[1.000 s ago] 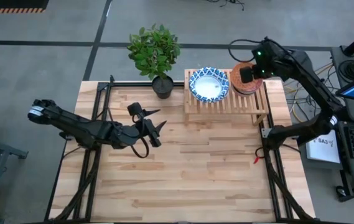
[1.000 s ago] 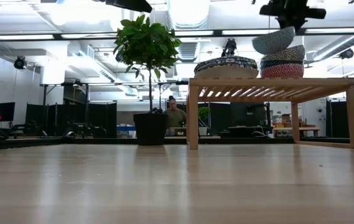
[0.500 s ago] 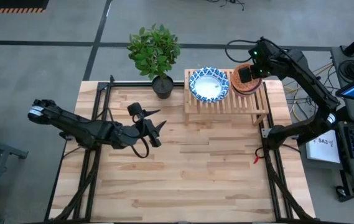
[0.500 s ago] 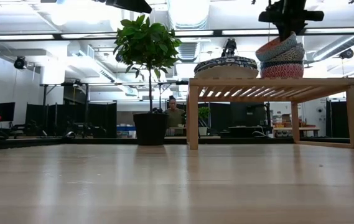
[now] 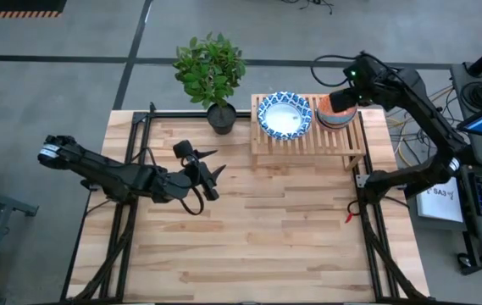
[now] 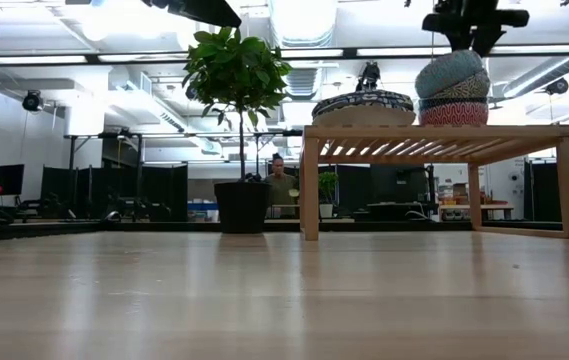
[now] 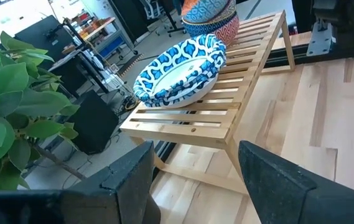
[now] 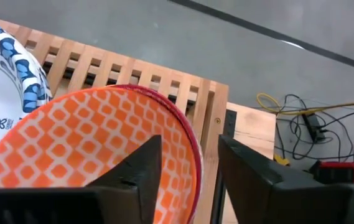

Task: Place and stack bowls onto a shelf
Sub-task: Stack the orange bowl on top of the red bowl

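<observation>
Step in hand: releasing the orange bowl point(image 8: 96, 149) onto the small stack at the shelf's point(image 5: 308, 140) right end, beside the wide blue-and-white bowls point(image 5: 285, 113). My right pincer point(image 5: 340, 95) stands spread astride its rim, nothing gripped. Next: lift straight up, clear. Left pincer point(image 5: 211, 176) waits released over the tabletop point(image 5: 249, 237).

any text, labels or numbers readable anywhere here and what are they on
"SA3": seems to be printed on a white sheet lying beside the table's right edge in the high view; the marks after it are too small to read.
A small dark logo on the white inside of the wide blue-and-white bowl in the right wrist view: too blurred to read.
Nothing else legible.
</observation>
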You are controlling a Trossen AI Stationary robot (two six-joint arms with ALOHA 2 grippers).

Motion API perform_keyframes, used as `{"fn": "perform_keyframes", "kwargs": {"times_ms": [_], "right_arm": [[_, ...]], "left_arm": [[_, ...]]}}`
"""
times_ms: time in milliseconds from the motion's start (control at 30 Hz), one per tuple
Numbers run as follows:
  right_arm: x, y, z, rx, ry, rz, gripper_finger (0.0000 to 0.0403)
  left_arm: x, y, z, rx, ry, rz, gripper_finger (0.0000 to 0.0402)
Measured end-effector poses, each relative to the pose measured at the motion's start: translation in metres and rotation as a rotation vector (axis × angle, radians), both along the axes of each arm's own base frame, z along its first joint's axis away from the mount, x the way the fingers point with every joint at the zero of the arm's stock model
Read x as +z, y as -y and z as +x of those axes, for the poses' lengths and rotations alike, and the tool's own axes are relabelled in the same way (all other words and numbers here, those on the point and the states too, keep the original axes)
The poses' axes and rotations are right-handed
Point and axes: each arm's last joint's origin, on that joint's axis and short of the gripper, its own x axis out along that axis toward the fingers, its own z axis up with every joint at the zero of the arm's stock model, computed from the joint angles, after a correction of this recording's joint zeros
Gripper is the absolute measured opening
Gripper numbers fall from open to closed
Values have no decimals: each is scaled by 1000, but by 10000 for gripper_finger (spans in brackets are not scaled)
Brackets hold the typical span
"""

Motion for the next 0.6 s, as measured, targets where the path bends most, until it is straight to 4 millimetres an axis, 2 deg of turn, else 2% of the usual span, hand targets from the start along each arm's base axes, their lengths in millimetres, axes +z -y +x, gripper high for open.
{"fn": "perform_keyframes", "kwargs": {"times_ms": [133,300,467,600], "right_arm": [[6,-4,-4,0,20,-20,163],[14,-15,-14,22,49,-54,163],[14,-32,-31,50,109,-114,138],[5,-47,-42,153,255,-184,99]], "left_arm": [[0,0,0,2,4,-5,216],[-2,0,-1,15,-1,-22,216],[-8,-3,-5,94,-22,-23,216],[-11,-3,-7,110,-32,-32,216]]}}
